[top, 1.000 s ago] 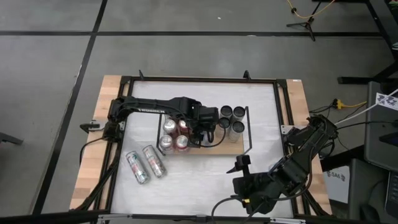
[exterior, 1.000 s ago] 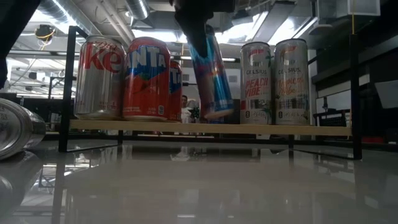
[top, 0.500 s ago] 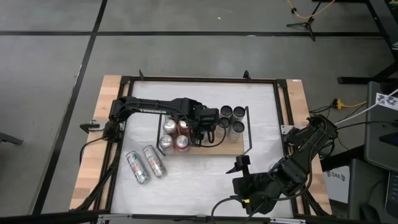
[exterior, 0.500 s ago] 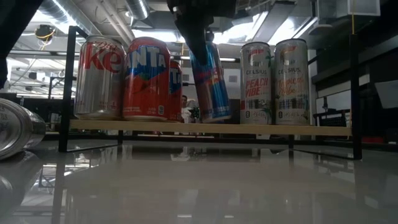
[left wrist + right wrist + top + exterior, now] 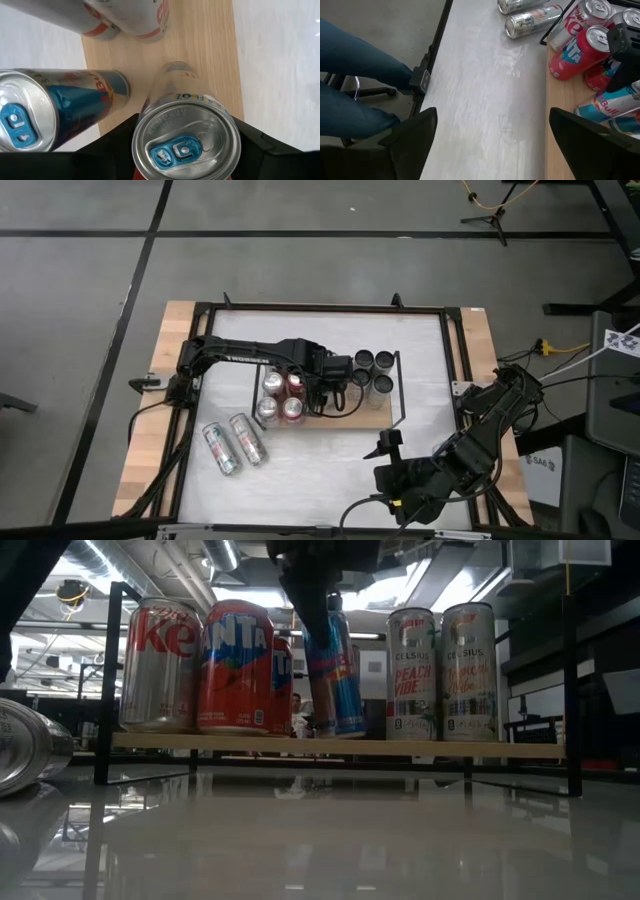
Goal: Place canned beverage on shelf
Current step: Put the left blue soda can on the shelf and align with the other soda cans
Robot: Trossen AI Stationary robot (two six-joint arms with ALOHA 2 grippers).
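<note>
While the right gripper [image 5: 390, 442] waits wide open near the table's front edge, the left gripper [image 5: 333, 385] holds a blue can [image 5: 333, 672] from above, upright on the shelf [image 5: 330, 747]. Its wrist camera shows the can top between its fingers.

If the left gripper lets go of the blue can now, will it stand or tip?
Probably stands: the blue can looks nearly upright on the shelf, held by the left gripper. It is tall and slim, so a nudge might tip it toward the Fanta can.
</note>
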